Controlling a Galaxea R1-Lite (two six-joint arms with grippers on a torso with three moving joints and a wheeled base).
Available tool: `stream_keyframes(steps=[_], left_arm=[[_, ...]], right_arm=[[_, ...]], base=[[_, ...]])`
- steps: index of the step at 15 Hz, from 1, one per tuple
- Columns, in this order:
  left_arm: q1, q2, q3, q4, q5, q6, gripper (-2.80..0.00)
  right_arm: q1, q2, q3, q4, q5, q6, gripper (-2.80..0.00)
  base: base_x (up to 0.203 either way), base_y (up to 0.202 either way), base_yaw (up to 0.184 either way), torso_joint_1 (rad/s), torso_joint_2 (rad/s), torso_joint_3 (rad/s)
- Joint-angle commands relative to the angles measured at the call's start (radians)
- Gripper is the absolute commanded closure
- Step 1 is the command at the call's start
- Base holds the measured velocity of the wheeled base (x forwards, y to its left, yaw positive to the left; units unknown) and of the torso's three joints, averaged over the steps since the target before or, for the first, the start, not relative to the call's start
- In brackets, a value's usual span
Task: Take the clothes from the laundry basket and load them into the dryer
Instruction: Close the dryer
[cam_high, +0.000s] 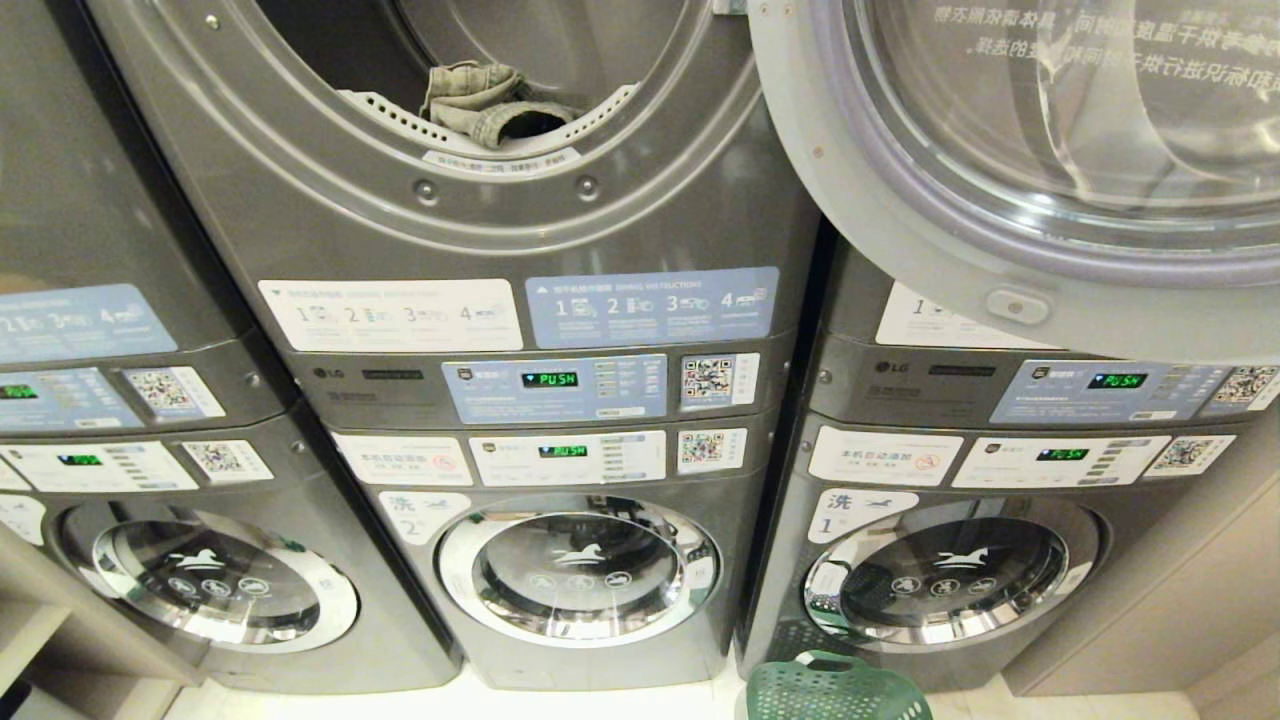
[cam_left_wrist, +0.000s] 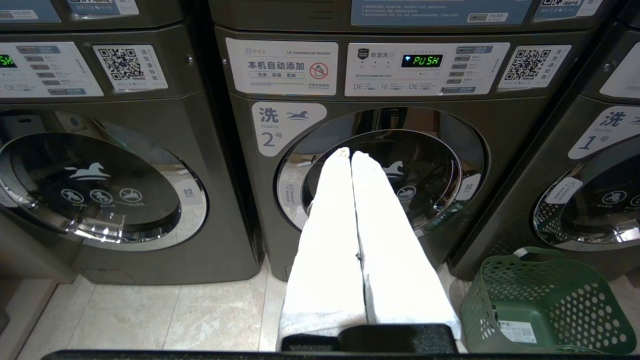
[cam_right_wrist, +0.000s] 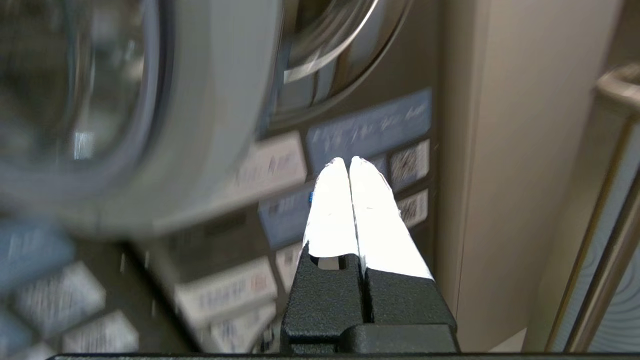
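Lying crumpled at the front lip of the open drum (cam_high: 470, 60), a pale grey-green denim garment (cam_high: 490, 103) inside the middle upper dryer (cam_high: 500, 230). Swung wide to the right in the head view, that dryer's large round glass door (cam_high: 1020, 150), white Chinese text showing through the pane. Stacked below, washer no. 2 (cam_high: 580, 570) with its smaller chrome-rimmed door and white horse mark, "PUSH" lit green on both control panels. Flanked by matching stacks on either side, washer no. 1 (cam_high: 950, 575) to the right. Standing on the pale tiled floor (cam_left_wrist: 150, 315) just in front of washer no. 1, the green laundry basket (cam_left_wrist: 540, 300) with perforated walls; inside of it mostly in view, empty but for a white label.

Hanging low before washer no. 2, the left gripper (cam_left_wrist: 350, 154), white-wrapped fingers pressed together, nothing between them. Raised near the right-hand stack's label panels, beside the open door's rim, the right gripper (cam_right_wrist: 348, 161), fingers likewise pressed tip to tip and empty; background there blurred. Neither arm visible from the head camera.
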Motion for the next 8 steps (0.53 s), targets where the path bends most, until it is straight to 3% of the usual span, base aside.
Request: stream_keyframes(steps=[1,4,8], left_arm=[[0.000,0.000,0.000,0.000,-0.001,0.001,0.00],[0.000,0.000,0.000,0.000,0.001,-0.001,0.00],[0.000,0.000,0.000,0.000,0.001,-0.001,0.00]], right_arm=[[-0.002,0.243,-0.119,-0.052,-0.069,0.018,0.00],[-0.007,0.367,-0.179,-0.200,-0.202,0.039,0.00],[-0.007,0.374,-0.170,-0.202,-0.202,0.038,0.00]], base=[[0.000,0.000,0.000,0.000,0.00,0.000],[0.000,0.000,0.000,0.000,0.00,0.000],[0.000,0.000,0.000,0.000,0.00,0.000]])
